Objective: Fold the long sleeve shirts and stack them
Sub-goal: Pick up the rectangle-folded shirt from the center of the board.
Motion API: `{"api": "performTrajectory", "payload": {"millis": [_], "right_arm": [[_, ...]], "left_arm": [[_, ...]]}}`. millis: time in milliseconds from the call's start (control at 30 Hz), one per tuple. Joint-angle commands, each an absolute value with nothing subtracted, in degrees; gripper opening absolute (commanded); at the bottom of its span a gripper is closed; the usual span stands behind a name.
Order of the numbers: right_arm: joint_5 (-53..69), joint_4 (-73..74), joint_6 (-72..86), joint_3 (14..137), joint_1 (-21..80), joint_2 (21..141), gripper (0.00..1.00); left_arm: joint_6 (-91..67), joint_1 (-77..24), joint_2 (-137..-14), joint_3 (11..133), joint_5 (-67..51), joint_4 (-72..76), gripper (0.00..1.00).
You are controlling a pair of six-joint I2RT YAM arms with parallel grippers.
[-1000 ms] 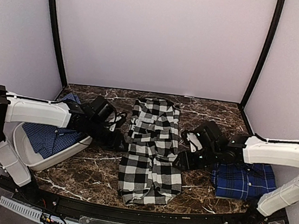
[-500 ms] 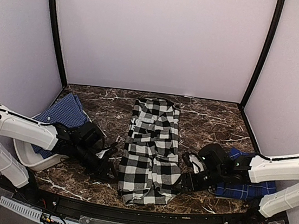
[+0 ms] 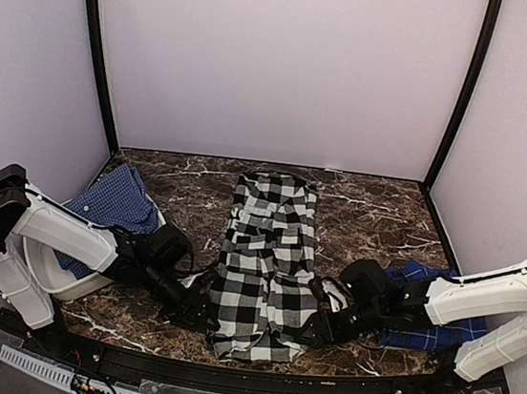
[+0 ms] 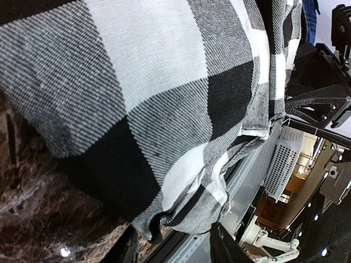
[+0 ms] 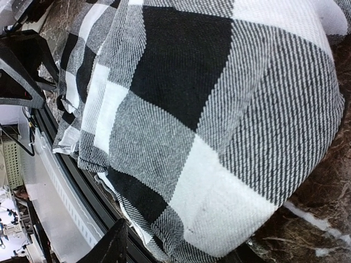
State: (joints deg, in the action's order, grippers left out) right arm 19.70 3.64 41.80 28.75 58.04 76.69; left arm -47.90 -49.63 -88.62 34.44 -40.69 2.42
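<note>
The left hand (image 3: 195, 305) stands released, the black-and-white checked cloth shirt's (image 3: 266, 255) hem (image 4: 219, 192) between its fingers (image 4: 220, 245). Whether the right hand (image 3: 318, 326) is grasping, I cannot tell. Best pinch both corners evenly.

We see the checked shirt (image 3: 265, 264) lying lengthwise in the middle of the table (image 3: 377, 211), collar toward the far edge. The left gripper (image 3: 200, 307) and the right gripper (image 3: 317, 327) are at its near corners. The blue plaid shirt (image 3: 436, 322) lies near the right edge.

We've got soft, even light overhead, barely a sheen on the bench (image 3: 377, 216). Wrist views are crisp on the checked shirt (image 4: 164, 82) weave, far corners darker.
</note>
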Motion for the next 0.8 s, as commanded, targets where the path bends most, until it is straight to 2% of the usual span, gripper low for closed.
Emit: {"api": "performTrajectory", "payload": {"millis": [0,233,333,533,767], "right_arm": [[21.9,-0.4,43.1,28.0,58.6,78.4,0.49],[25.0,-6.0,44.6,27.5,58.5,81.6,0.33],[25.9,-7.6,45.5,28.0,58.6,83.2,0.20],[25.9,-8.6,47.2,28.3,58.5,82.2,0.01],[26.1,-4.2,46.5,32.0,56.3,79.7,0.00]], "left_arm": [[-49.1,-50.4,-90.5,33.6,-43.4,6.4,0.42],[-49.2,-50.6,-90.9,33.0,-45.5,7.4,0.33],[-50.0,-50.6,-91.4,33.4,-46.8,8.9,0.25],[-48.0,-50.6,-93.2,37.5,-48.4,7.1,0.02],[-47.9,-49.7,-89.5,39.2,-49.0,6.1,0.00]]}}
